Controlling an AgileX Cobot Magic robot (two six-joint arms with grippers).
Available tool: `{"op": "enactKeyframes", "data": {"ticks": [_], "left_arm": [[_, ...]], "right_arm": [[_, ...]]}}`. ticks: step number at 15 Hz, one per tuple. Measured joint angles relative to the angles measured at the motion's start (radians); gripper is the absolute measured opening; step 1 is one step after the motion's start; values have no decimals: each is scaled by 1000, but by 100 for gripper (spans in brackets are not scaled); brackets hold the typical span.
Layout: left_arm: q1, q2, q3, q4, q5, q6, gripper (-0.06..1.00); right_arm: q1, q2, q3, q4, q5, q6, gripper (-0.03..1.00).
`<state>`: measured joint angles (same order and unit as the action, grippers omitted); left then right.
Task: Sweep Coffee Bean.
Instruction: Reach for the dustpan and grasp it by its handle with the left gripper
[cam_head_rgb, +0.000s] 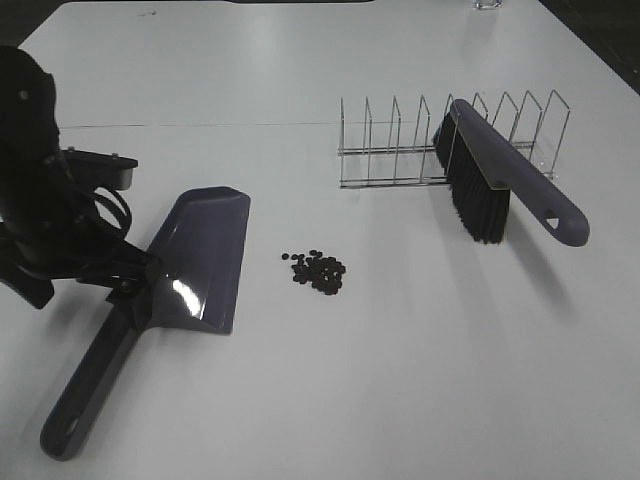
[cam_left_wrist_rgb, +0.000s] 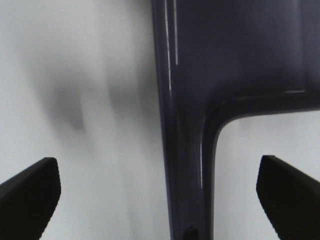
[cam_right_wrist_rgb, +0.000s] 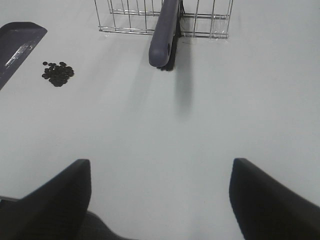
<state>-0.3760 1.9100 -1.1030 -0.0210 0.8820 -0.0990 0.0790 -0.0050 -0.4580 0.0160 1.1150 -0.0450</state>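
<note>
The left gripper (cam_left_wrist_rgb: 160, 197) is spread wide, its fingers on either side of the handle of the purple plastic dustpan (cam_head_rgb: 200, 255) and clear of it. A small heap of dark brown coffee bean (cam_head_rgb: 319, 271) lies on the white table (cam_head_rgb: 330, 390), just right of the dustpan. Farther right of the dustpan, a purple-handled, black-bristled brush (cam_head_rgb: 510, 178) leans in a chrome wire rack (cam_head_rgb: 394, 140). The right gripper (cam_right_wrist_rgb: 160, 200) is partly open and holds nothing.

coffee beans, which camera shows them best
The exterior high view: the small pile of dark brown oval coffee beans lies in full sight mid-table, beside the purple plastic dustpan but apart from it. The right wrist view shows the same pile farther off, beans harder to tell apart. The left wrist view shows none.
</note>
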Motion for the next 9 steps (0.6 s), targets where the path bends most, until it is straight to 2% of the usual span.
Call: {"op": "enactKeyframes", "data": {"ticks": [6, 9], "left_arm": [[-32, 106, -33, 0, 0, 0, 97], [-32, 133, -33, 0, -12, 1, 87]], "right_arm": [[0, 0, 0, 0, 0, 0, 68], [0, 0, 0, 0, 0, 0, 68]]}}
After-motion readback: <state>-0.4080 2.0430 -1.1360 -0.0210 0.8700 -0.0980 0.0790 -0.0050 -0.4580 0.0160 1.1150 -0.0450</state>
